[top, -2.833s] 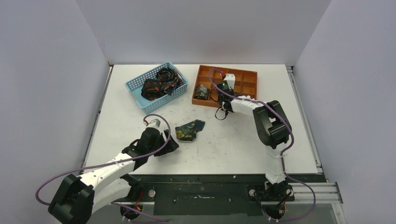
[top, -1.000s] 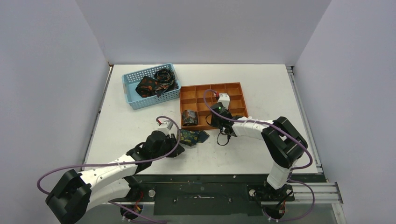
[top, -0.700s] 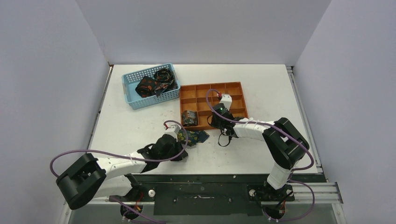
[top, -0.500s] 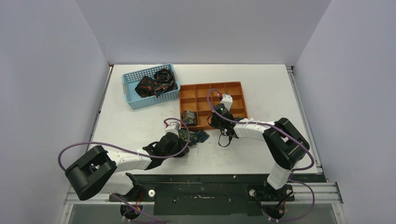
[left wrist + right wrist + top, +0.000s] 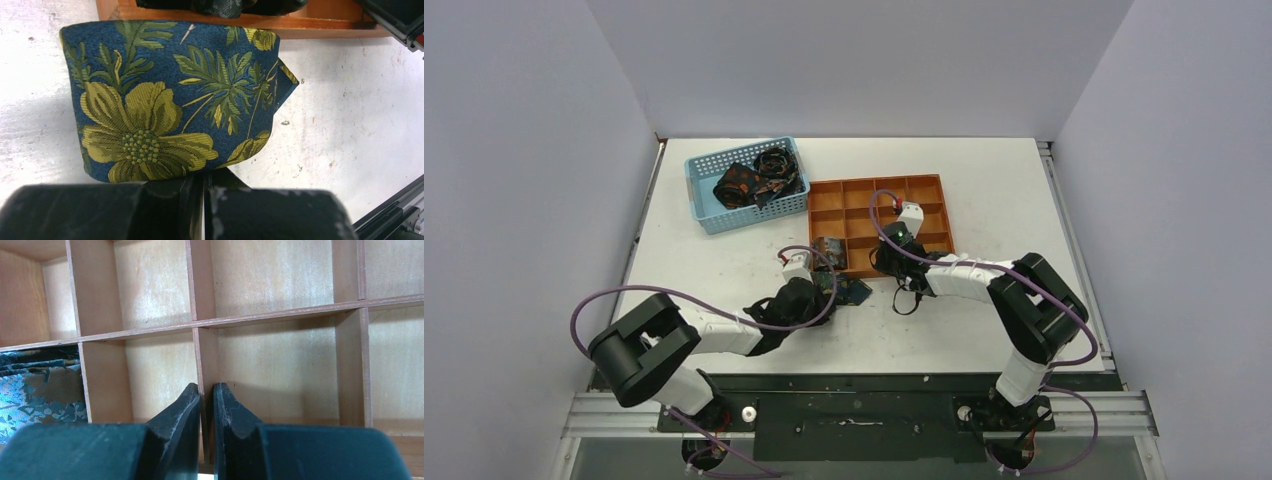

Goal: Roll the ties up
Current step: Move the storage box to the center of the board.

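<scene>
No text legible, no labels, no numbers (in any view)

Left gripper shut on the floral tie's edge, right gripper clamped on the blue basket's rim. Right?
No. The right gripper is clamped on a divider of the orange tray instead, as the right wrist view shows. The left gripper is shut on the floral tie at its edge.

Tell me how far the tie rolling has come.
Done: one rolled dark tie sits in the orange wooden compartment tray. In hand: the left gripper is shut at the folded navy floral tie beside the tray; the right gripper clamps a tray divider. Left: that tie, plus tangled dark orange-print ties in the light-blue mesh basket.
</scene>
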Controlling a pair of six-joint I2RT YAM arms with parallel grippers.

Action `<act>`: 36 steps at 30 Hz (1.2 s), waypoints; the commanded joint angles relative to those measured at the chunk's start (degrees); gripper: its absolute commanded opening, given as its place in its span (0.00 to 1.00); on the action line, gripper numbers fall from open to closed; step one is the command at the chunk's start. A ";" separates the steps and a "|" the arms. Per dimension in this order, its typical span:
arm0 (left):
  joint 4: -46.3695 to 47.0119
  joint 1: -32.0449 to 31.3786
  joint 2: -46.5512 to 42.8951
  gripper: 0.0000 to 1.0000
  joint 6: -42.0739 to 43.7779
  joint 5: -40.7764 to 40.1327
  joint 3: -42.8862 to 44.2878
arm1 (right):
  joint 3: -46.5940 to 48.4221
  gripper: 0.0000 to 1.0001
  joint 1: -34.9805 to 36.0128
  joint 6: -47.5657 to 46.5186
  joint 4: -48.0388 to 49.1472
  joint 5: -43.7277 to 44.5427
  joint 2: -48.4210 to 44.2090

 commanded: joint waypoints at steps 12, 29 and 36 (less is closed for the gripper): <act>-3.65 -0.33 -12.56 0.16 3.88 11.78 -4.64 | 0.10 0.50 1.66 1.96 -14.88 -10.55 3.08; -34.75 2.05 -43.57 0.45 6.65 7.30 -2.65 | 6.80 0.80 -5.63 -8.08 -27.53 -3.52 -7.21; -32.97 3.43 -41.25 0.63 4.38 5.81 -1.41 | 5.34 0.78 -6.01 -6.90 -25.52 -3.36 -15.76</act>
